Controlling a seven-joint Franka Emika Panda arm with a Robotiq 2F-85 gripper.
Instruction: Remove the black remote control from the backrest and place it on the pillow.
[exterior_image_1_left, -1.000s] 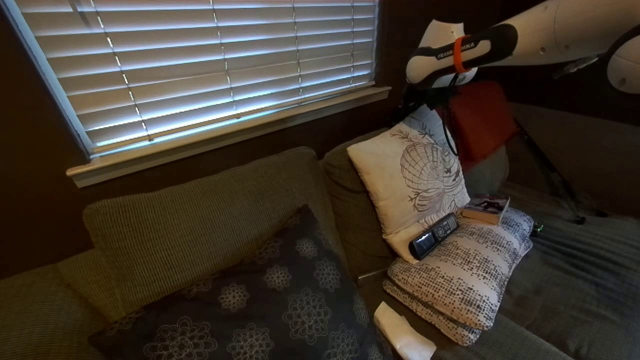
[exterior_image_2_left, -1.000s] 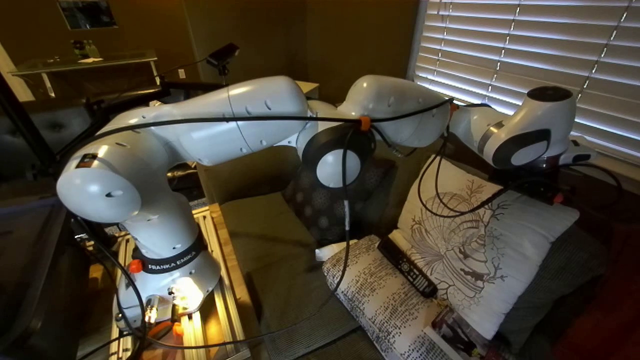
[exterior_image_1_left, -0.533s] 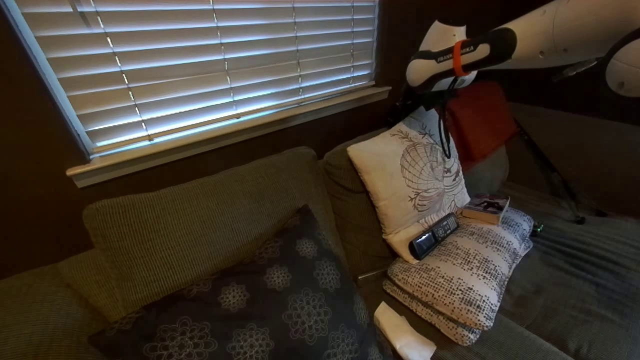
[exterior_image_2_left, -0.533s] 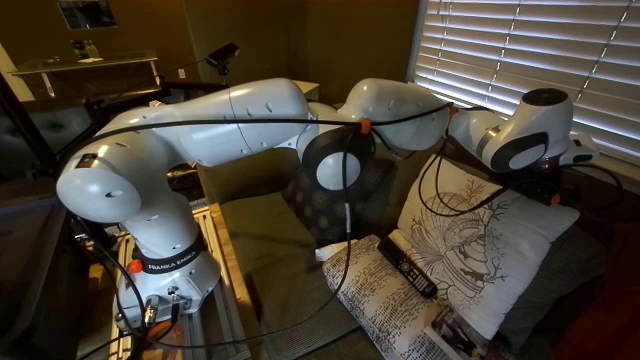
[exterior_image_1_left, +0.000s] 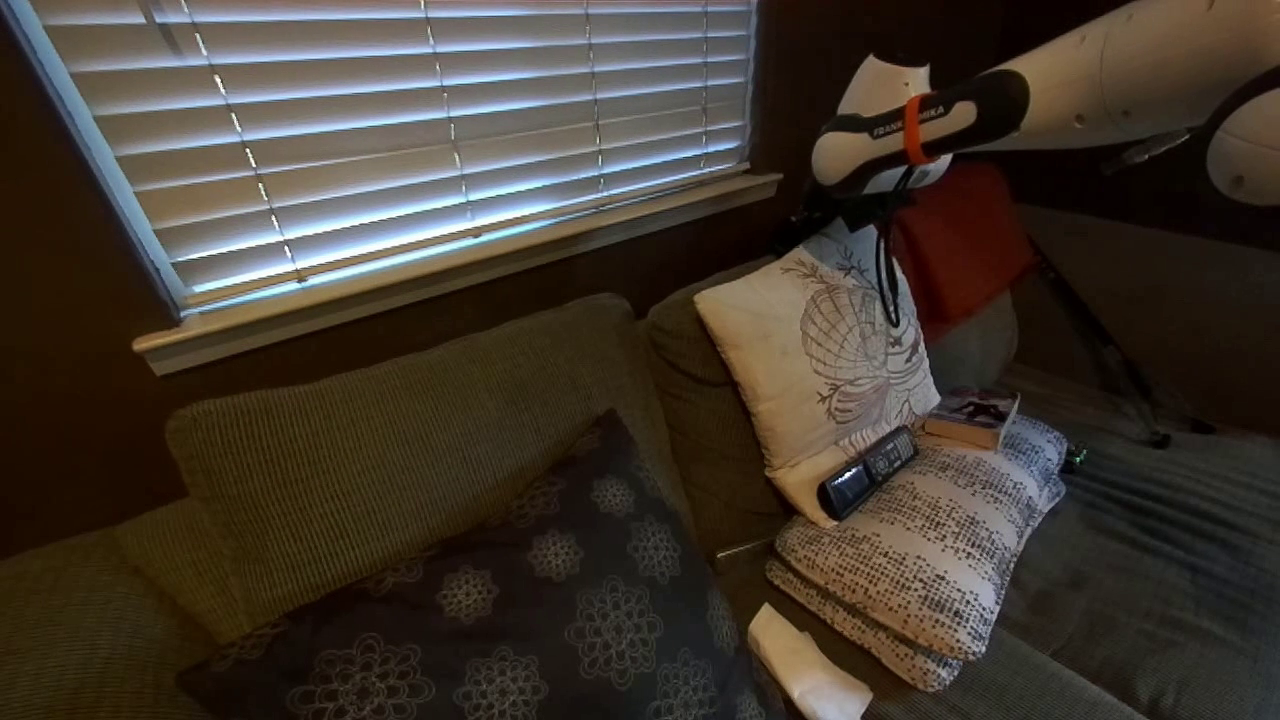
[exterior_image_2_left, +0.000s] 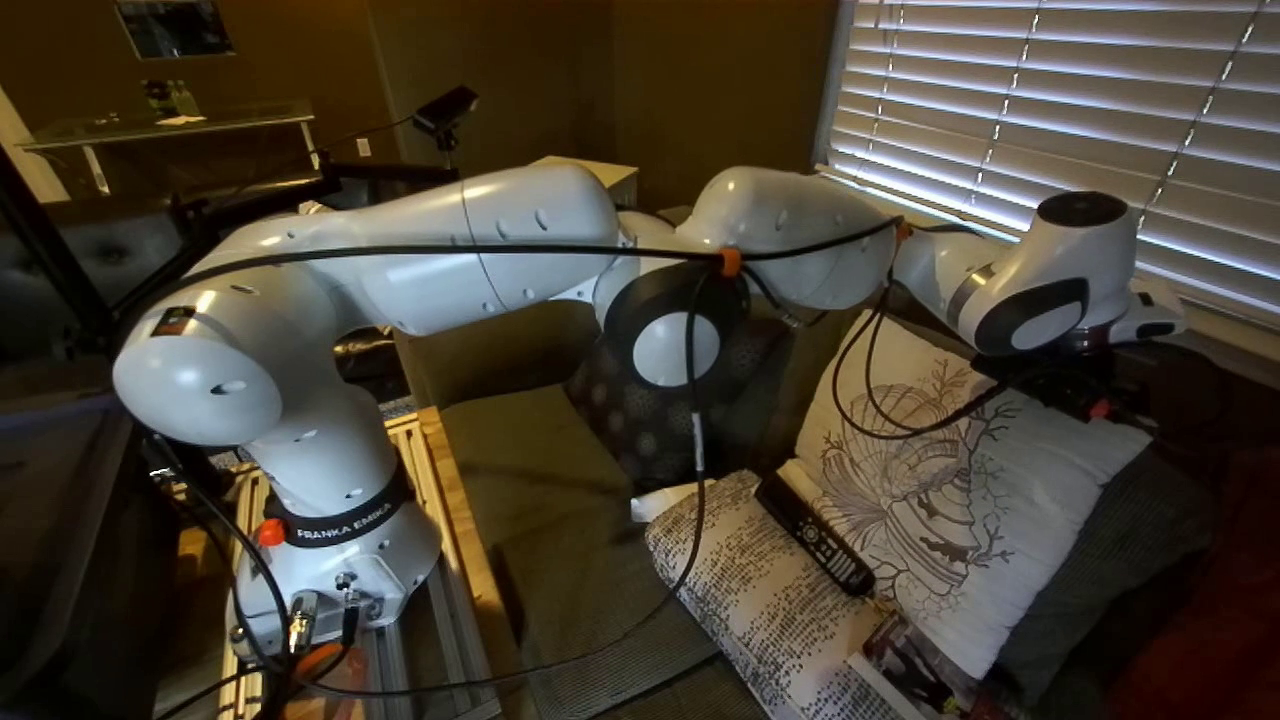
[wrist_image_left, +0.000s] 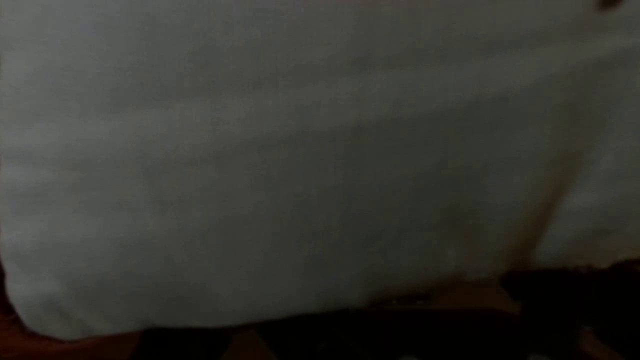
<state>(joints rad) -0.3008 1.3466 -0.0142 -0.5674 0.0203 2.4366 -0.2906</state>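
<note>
The small stubby black remote control is hidden or out of view. The backrest (exterior_image_1_left: 430, 450) is olive-brown; part of it (exterior_image_2_left: 1110, 545) shows behind an upright cream shell-print pillow. No beige-tan ribbed pillow shows. My gripper (exterior_image_1_left: 795, 235) is behind and above the top of the shell-print pillow, pointing down near the wall. In an exterior view the dark gripper (exterior_image_2_left: 1085, 388) is at that pillow's upper corner, its fingers hard to make out. In the wrist view the dark gripper parts (wrist_image_left: 390, 332) line the bottom edge. That view is too dark to show the jaws or anything between them.
The shell-print pillow (exterior_image_1_left: 830, 350) stands near the arm and fills the wrist view. A longer dark remote with pale buttons (exterior_image_1_left: 868, 474) lies on stacked white speckled cushions (exterior_image_1_left: 900, 560), beside a book (exterior_image_1_left: 970, 417). A dark flowered cushion (exterior_image_1_left: 560, 590) and window sill (exterior_image_1_left: 450, 270) also show.
My arm and gripper have moved down slightly behind the shell-print pillow. That pillow's top corner has shifted a little. The long remote, book and cushions have stayed put.
</note>
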